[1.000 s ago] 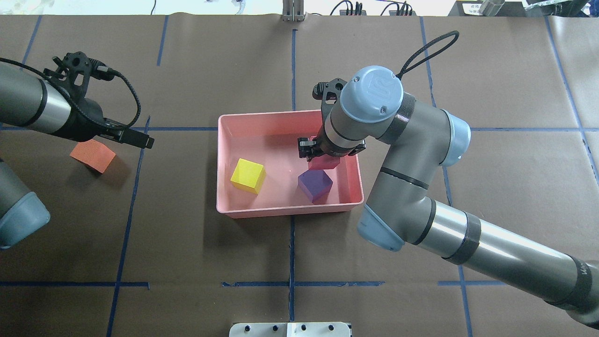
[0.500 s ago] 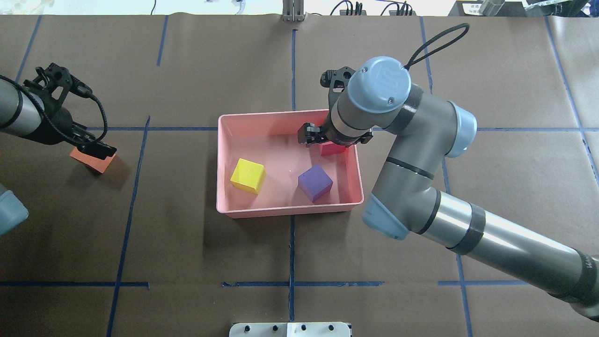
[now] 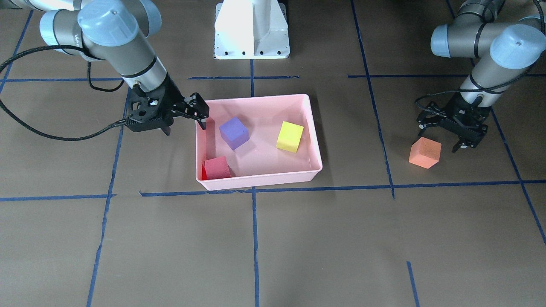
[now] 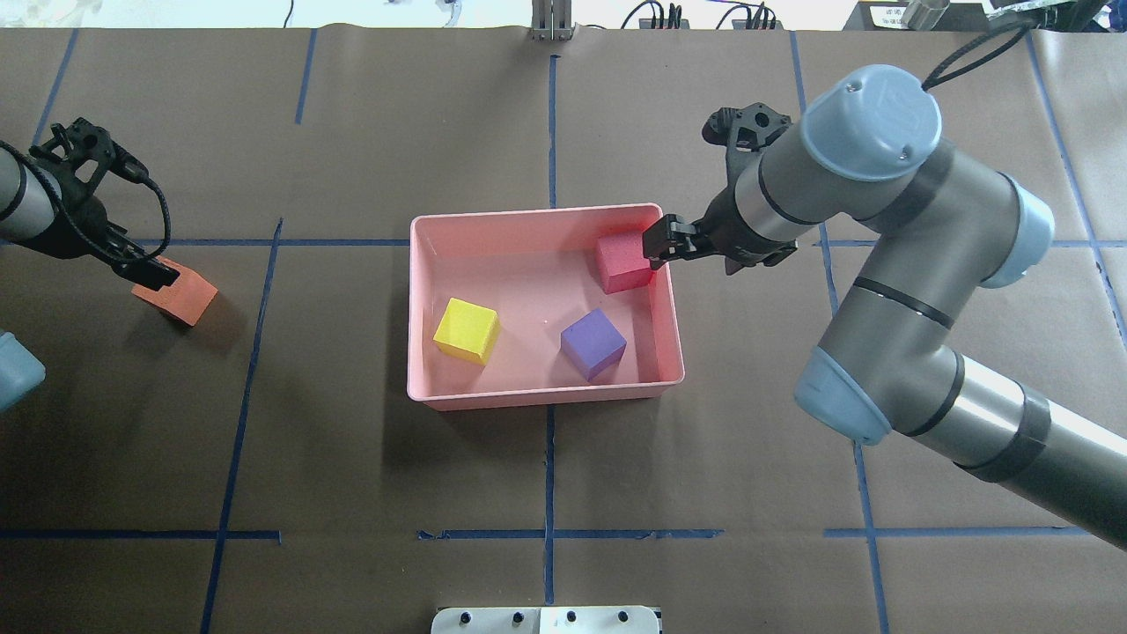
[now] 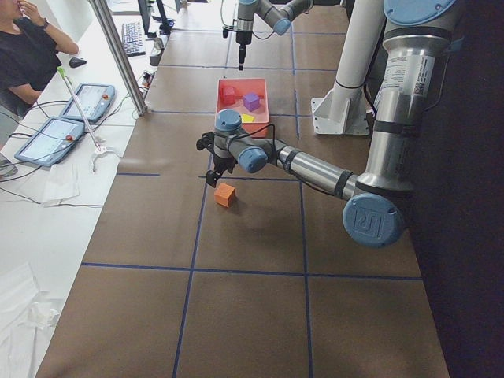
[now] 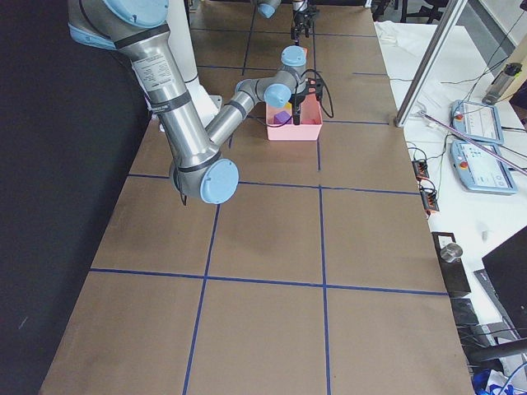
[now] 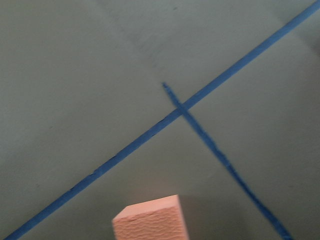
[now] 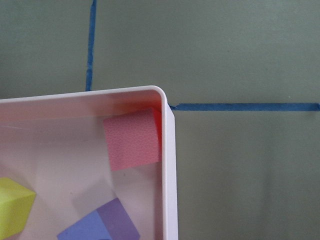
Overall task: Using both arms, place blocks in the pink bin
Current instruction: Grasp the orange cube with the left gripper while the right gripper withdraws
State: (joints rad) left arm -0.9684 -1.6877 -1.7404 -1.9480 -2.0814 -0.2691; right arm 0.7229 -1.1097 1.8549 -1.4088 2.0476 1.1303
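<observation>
The red-pink block (image 4: 623,261) now lies in the pink bin (image 4: 546,398). The right gripper (image 3: 185,128) retreats, fingers spread. The left gripper (image 3: 445,133), fingers also spread, nears the orange block (image 3: 424,152).

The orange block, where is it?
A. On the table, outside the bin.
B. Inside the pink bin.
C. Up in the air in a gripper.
A: the orange block rests on the table, well apart from the pink bin.

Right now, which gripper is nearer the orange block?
Left. The left gripper hovers right beside the orange block; the right gripper is far off, at the rim of the pink bin.
</observation>
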